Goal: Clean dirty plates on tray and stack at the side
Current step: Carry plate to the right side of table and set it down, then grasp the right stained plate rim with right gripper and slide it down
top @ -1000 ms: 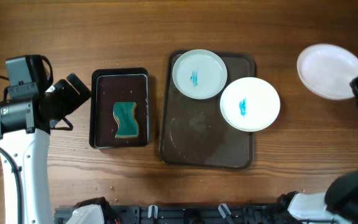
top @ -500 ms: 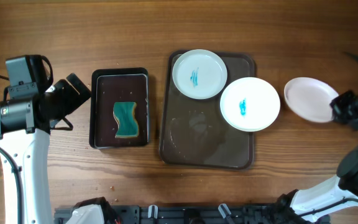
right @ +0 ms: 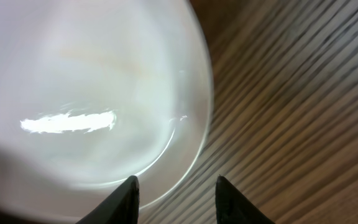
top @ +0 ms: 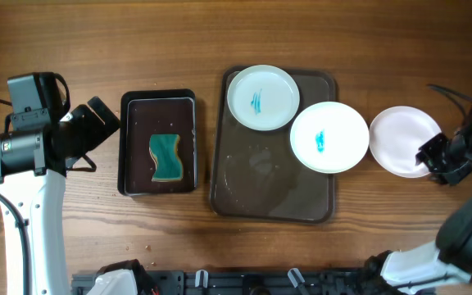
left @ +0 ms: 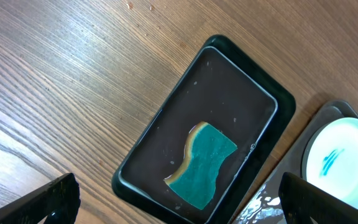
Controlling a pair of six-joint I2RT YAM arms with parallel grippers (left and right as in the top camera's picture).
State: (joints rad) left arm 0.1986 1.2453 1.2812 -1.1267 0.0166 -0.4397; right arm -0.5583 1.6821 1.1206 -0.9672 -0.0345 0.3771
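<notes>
Two smeared plates [top: 273,86] are sitting on tray [top: 269,190]; right claw [right: 176,182] is straddling rim of clean plate [right: 92,74], grip unclear; left claw [left: 179,180] is gaping, empty.

free room: lower half of the tray [top: 269,192] is bare, open from the near edge. far strip of counter [top: 220,33] is open along its length, and so is the near strip.
obstacles: two smeared plates, far plate [top: 262,97] and right plate [top: 329,137], the latter overhanging the tray's right rim. clean plate [top: 398,141] just beside it, gap too thin to pass. right hand [top: 437,160] at that plate's outer edge. black tray [top: 158,141] with sponge [top: 167,156] leaves a narrow lane to the tray. left hand [top: 97,131], fingers wide, blocks its left side.
</notes>
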